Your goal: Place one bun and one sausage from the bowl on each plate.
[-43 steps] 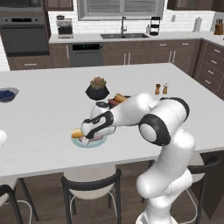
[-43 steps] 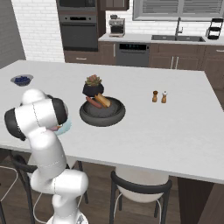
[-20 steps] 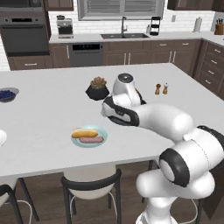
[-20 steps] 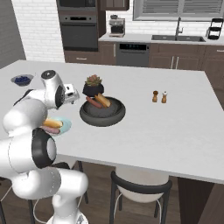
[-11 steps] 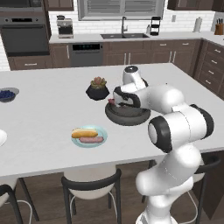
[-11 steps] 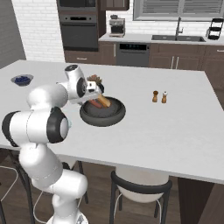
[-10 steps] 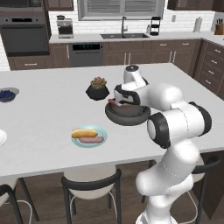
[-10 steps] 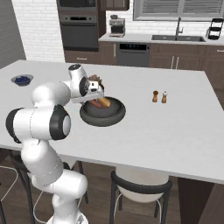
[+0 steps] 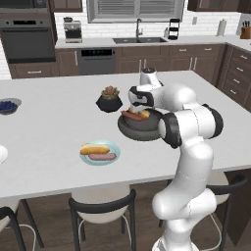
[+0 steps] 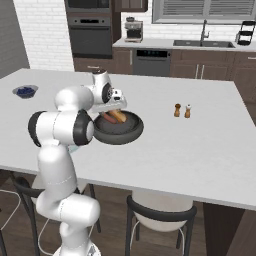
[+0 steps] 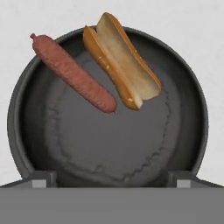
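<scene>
The wide dark grey bowl (image 9: 142, 131) (image 10: 120, 131) (image 11: 183, 100) sits mid-counter and holds one sausage (image 11: 72, 73) (image 9: 131, 115) and one split bun (image 11: 120, 59) (image 9: 143, 113) side by side. My gripper (image 9: 138, 105) (image 10: 116, 103) (image 11: 111, 178) hovers just above the bowl, pointing down into it, open with nothing between its fingertips (image 11: 41, 178). The pale blue-green plate (image 9: 114, 148) lies nearer the counter's front edge and carries a bun (image 9: 94, 148) and a sausage (image 9: 102, 157). A sliver of the white plate (image 9: 2, 153) shows at the far left edge.
A black pot with a succulent (image 9: 109, 100) stands just left of the bowl. Salt and pepper shakers (image 10: 182, 110) stand to its right. A small bowl of blue berries (image 9: 8, 105) (image 10: 25, 91) sits far left. Stools line the counter's front edge.
My arm has swung from the blue-green plate, where a bun and sausage now lie, back over the dark bowl. The gripper has stayed open.
</scene>
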Robot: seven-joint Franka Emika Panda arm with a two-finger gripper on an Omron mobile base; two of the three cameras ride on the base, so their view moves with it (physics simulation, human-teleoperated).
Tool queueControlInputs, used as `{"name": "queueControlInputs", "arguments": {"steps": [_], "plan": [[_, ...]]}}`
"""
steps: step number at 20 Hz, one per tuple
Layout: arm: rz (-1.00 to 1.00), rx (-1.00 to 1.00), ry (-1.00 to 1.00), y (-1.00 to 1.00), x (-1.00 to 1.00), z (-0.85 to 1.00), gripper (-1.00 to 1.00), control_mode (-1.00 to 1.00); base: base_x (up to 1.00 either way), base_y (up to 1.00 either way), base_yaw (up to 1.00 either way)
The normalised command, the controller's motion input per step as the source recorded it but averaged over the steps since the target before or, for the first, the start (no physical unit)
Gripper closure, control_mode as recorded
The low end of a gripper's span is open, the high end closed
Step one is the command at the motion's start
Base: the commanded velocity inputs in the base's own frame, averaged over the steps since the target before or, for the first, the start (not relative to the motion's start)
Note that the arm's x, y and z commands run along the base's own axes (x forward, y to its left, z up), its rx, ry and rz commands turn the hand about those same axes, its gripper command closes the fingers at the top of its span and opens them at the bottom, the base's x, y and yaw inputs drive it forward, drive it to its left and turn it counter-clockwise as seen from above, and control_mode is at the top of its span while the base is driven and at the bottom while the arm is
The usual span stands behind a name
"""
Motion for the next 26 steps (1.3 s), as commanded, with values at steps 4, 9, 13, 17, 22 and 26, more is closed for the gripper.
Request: {"name": "queueControlInputs", "arguments": {"steps": [4, 9, 13, 17, 22, 26], "plan": [[0.0, 0.01, -0.16, -0.16, 0.5, -0.49, -1.0, -1.0, 0.0, 0.0, 0.0], [0.0, 0.0, -0.1, -0.12, 0.39, -0.24, -1.0, -1.0, 0.0, 0.0, 0.0], [0.0, 0.0, 0.0, 0.0, 0.39, -0.23, -1.0, -1.0, 0.0, 0.0, 0.0], [0.0, 0.0, 0.0, 0.0, 0.45, -0.14, -1.0, -1.0, 0.0, 0.0, 0.0], [0.0, 0.0, 0.0, -0.01, 0.31, -0.27, -1.0, -1.0, 0.0, 0.0, 0.0], [0.0, 0.0, 0.0, -0.14, 0.15, -0.16, -1.0, -1.0, 0.0, 0.0, 0.0]]}}
